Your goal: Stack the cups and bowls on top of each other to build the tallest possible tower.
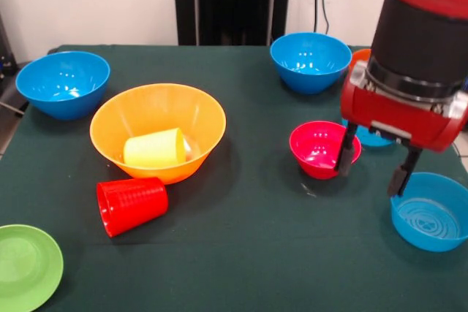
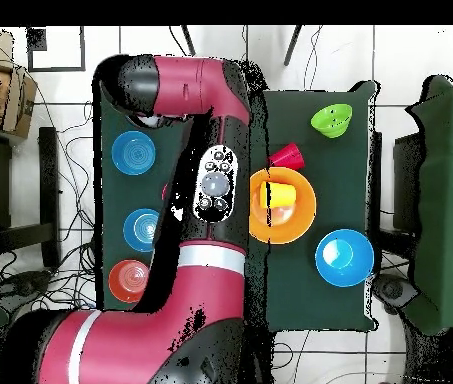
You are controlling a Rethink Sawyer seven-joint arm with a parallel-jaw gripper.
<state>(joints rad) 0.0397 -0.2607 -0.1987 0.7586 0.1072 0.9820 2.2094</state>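
Jaws (image 1: 376,169) hang open and empty from the red and black arm (image 1: 420,49), the two dark fingers spread apart, one in front of the right rim of the pink-red bowl (image 1: 320,147) and the other just above the left rim of a paler blue bowl (image 1: 433,211) at the right edge of the desk (image 1: 248,253); neither finger can be said to touch a bowl. Left of centre, the big yellow-orange bowl (image 1: 157,129) stands upright with the yellow cup (image 1: 155,149) lying on its side inside it. Touching or nearly touching that bowl's front, the red ribbed cup (image 1: 131,204) lies tipped over on the dark green cloth, its mouth turned to the left. A deep blue bowl (image 1: 63,83) sits at the far left, close to the big yellow-orange bowl, and another blue bowl (image 1: 310,61) sits near the far edge, behind the pink-red one. A slice of an orange bowl (image 1: 360,55) peeks out beside the arm, and a further blue bowl (image 1: 365,137) is mostly hidden behind the wrist. At the near left corner rests the light green bowl (image 1: 25,264), partly cut off. From overhead, the arm covers much of the desk's middle.
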